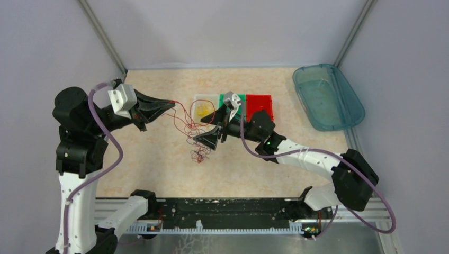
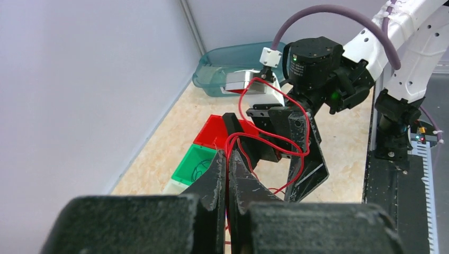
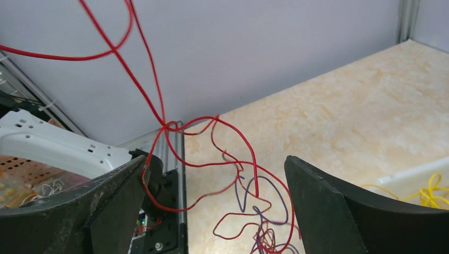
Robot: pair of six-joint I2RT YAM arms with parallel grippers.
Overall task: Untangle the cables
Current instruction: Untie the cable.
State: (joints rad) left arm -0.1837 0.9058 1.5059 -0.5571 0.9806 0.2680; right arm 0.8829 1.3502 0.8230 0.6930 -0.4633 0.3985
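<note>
White links [image 1: 80,217], black joints [image 1: 79,151], purple cords [image 2: 339,8], perhaps scuffed left hand [image 2: 229,159]

Your left arm [image 1: 79,137] rises from its base at the near left, elbow bent, forearm reaching right over the table. Your left gripper [image 1: 170,103] points right, raised off the surface. The left wrist view shows its fingers [image 2: 217,174] pressed flat together, pinching a red wire [image 3: 167,126] at the tips.

Your right arm [image 1: 312,156] comes from the near right base, low, reaching left and away toward mid-table. Right wrist [image 2: 317,69] is rolled, so the fingers stack one above the other in the top view. Your right gripper [image 1: 204,129] points left at the left one, near it, not touching. Its jaws are spread wide, gripping nothing; fingers [image 3: 328,206] well apart.
</note>
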